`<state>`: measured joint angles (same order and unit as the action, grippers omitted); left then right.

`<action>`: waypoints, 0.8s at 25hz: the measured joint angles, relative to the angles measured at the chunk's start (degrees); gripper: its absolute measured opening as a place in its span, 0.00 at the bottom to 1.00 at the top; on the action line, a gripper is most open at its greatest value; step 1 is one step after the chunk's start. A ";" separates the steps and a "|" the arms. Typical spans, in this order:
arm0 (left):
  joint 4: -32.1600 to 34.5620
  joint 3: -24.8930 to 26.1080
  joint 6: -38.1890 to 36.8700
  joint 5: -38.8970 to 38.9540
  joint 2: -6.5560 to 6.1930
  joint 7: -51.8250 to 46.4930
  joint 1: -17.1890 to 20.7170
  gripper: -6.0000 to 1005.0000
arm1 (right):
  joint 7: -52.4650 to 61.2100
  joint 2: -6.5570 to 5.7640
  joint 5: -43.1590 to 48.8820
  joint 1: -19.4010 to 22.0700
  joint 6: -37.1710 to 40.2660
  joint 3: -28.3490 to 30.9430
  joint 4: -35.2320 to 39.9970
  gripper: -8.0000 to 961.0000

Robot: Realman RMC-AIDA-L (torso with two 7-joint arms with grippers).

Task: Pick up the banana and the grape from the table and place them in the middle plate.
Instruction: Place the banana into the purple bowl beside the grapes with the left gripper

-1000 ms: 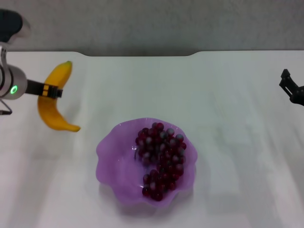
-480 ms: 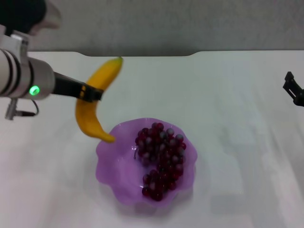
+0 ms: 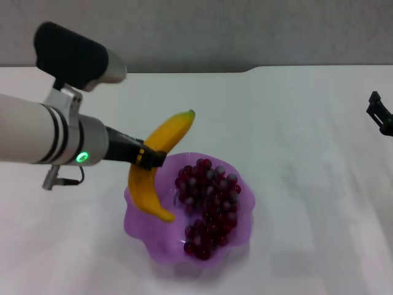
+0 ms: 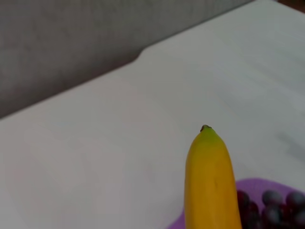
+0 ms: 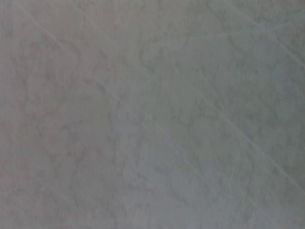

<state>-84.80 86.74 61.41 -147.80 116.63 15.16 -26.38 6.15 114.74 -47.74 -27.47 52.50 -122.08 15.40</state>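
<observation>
The left end effector (image 3: 149, 157) pinches the banana (image 3: 156, 163) around its middle, above the plate's (image 3: 138, 215) left rim, lower tip inside. Grapes (image 3: 210, 206) fill the plate's right half on the surface (image 3: 295, 123). The right end effector (image 3: 381, 114) sits far right; I cannot tell its state.

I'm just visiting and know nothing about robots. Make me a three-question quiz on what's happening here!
1. True or false: the bunch of dark red-purple grapes lies in the translucent purple scalloped plate.
2. Which pincer holds the curved orange-yellow banana? A) left B) right
3. Fill in: the banana's lower end hangs over the ____.

Key: 1 true. 2 A, the left pincer; the right pincer waits at the white table's right edge. 3 plate.
</observation>
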 joint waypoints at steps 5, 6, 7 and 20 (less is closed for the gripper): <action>6.36 -3.44 -4.32 0.34 0.13 -1.55 -0.90 0.48 | 0.00 0.10 0.12 -0.20 0.01 0.04 0.08 0.90; 7.21 -4.11 -5.13 0.36 0.11 -2.07 -0.96 0.48 | 0.00 0.11 0.13 -0.15 0.02 0.04 0.18 0.90; 8.01 -4.58 -5.82 0.36 0.11 -2.51 -0.99 0.48 | 0.00 0.12 0.12 -0.08 0.02 0.04 0.24 0.90; 14.58 -7.71 -9.74 2.55 0.08 -3.36 -2.38 0.48 | 0.00 0.13 -0.04 0.09 0.13 0.20 0.34 0.90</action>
<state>-70.22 79.03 51.67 -145.26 116.71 11.80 -28.76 6.15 114.87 -47.77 -27.38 52.63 -121.89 15.74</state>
